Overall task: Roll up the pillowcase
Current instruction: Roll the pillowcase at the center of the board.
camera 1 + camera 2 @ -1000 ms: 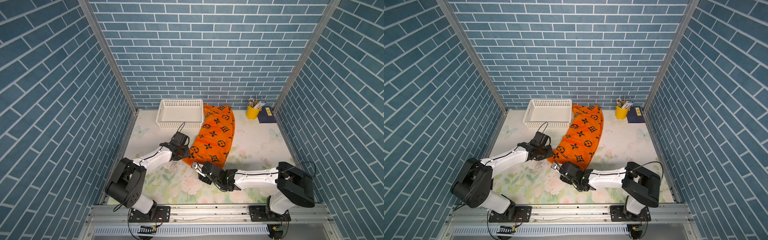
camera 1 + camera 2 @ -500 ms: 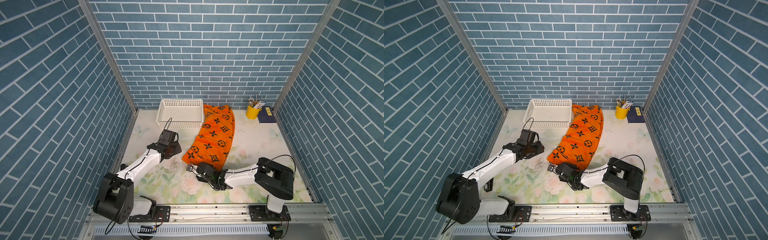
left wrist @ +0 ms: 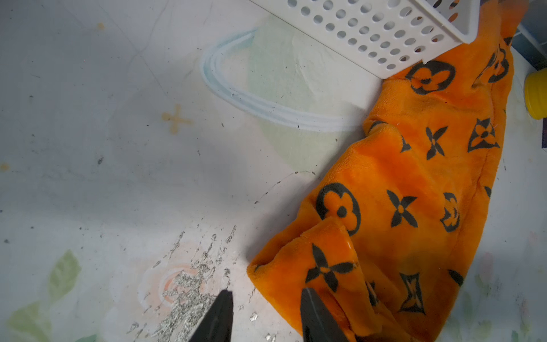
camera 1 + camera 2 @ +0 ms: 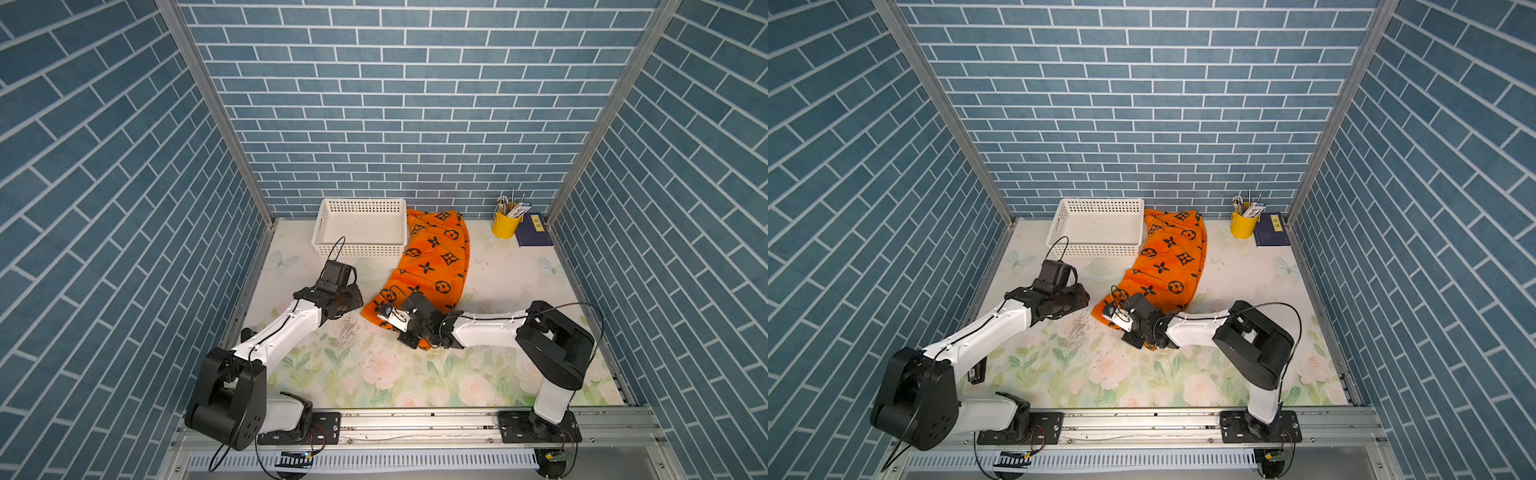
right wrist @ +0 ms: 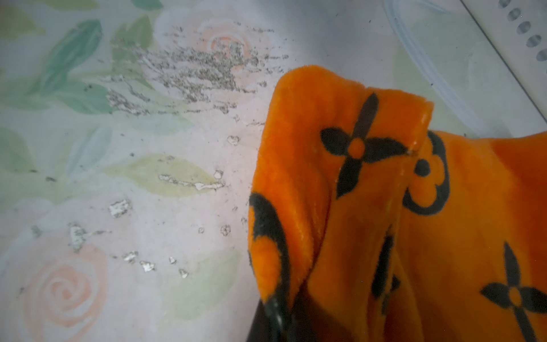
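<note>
In both top views the pillowcase (image 4: 432, 266) is seen lying crumpled on the bench (image 4: 498, 274) beside the white basket (image 4: 360, 226). Only in the left wrist view is the left claw (image 3: 266, 314) shown spread, one finger (image 3: 316, 316) over the cloth's corner. The right claw (image 5: 275, 319), hidden from above, is seen pinching the fabric edge.

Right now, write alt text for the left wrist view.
A crumpled orange pillowcase with black flower motifs lies on a scuffed floral table, its far end against a white perforated basket. The left end effector stands open by its near corner.
</note>
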Tool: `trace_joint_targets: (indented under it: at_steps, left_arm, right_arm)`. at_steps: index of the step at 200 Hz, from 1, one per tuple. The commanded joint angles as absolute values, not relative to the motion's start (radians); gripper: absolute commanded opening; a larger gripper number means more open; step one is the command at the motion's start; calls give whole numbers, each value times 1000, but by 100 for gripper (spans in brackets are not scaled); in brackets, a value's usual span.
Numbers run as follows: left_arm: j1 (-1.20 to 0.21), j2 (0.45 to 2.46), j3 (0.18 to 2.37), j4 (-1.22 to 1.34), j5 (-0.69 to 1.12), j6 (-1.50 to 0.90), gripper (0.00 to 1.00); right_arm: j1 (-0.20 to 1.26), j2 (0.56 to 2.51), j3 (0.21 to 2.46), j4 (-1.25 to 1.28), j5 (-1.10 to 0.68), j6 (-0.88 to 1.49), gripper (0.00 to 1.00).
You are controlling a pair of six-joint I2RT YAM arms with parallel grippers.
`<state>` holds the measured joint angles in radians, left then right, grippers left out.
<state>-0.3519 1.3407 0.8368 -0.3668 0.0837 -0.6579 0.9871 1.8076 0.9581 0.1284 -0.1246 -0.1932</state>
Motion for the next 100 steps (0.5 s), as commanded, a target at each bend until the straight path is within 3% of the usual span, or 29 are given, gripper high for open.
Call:
trace_joint_targets:
  at_steps: [1,100]
  left_arm:
    - [-350,1336,833,-354,110,-640,43]
    - [-448,1356,816,-323,132,-564,42]
  right_arm:
    - [933,1828,996,84,-340,-106,0]
    - [702,1939,991,222,-668,130,0]
